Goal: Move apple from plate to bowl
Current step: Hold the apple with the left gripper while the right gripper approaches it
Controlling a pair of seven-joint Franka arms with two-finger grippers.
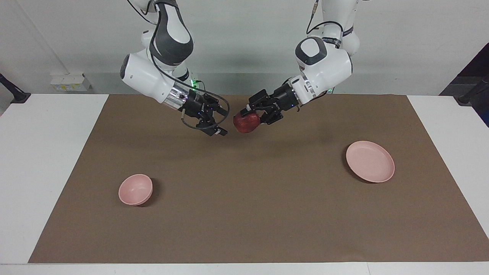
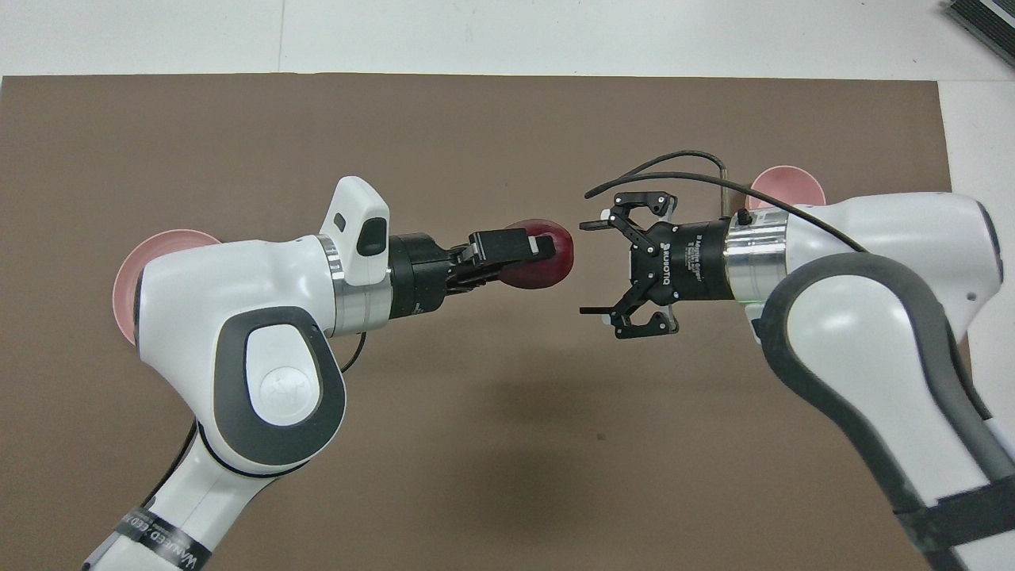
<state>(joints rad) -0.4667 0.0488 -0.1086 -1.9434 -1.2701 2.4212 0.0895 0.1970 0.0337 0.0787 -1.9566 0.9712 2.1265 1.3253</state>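
- Brown matting covers our table [image 1: 244,214]; plate [image 1: 369,161] and bowl [image 1: 135,189] sit well apart, both empty.
- Our left pincer [image 1: 255,114] pinches the apple [image 1: 246,122] aloft, mid-table.
- Our right pincer [image 2: 596,270] faces it, spread.
- We judge the apple firm, smooth, roll-prone: take hold across its widest part.

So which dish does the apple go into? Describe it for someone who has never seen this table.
Start from the brown mat covering the table and go to the right arm's end. The bowl sits there alone, small, deep and pale pink. The only other dish, the plate at the left arm's end, is wider and flat.
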